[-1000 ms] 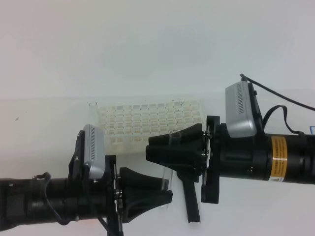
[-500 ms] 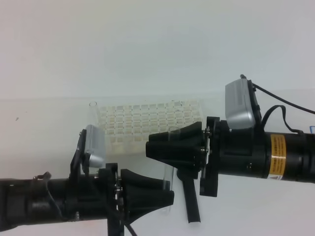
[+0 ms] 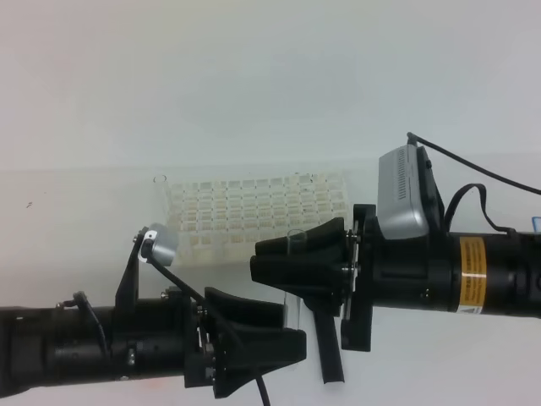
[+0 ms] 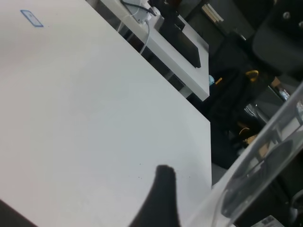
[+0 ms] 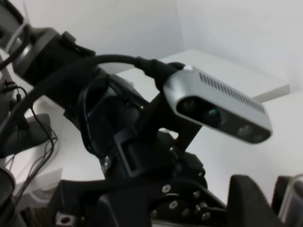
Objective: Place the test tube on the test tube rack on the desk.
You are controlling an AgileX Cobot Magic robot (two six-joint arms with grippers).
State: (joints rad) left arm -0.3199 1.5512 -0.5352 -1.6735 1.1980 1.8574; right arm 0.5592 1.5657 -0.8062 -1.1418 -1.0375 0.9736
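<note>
The thin clear glass test tube (image 3: 295,279) stands upright in the right tool (image 3: 256,259), whose fingers pinch it. It is not yet in the white gridded plastic rack (image 3: 258,216) just behind on the white surface (image 3: 84,211). I cannot tell whether the left tool (image 3: 292,338) also grips it.

The test tube rack (image 3: 258,217) stands on the desk (image 3: 76,211) behind both arms.

From the exterior high view we are looking down and forward across the desk (image 3: 254,101), seeing both arms reaching in from the sides in front of the test tube rack (image 3: 254,213). From the left wrist view we are sitting close, tilted, facing across the desk (image 4: 85,123) toward room clutter beyond its edge, with the test tube (image 4: 258,170) blurred nearby. From the right wrist view we are looking at the left arm's camera (image 5: 215,106) at close range. That camera (image 3: 159,245) is also showing in the high view.
</note>
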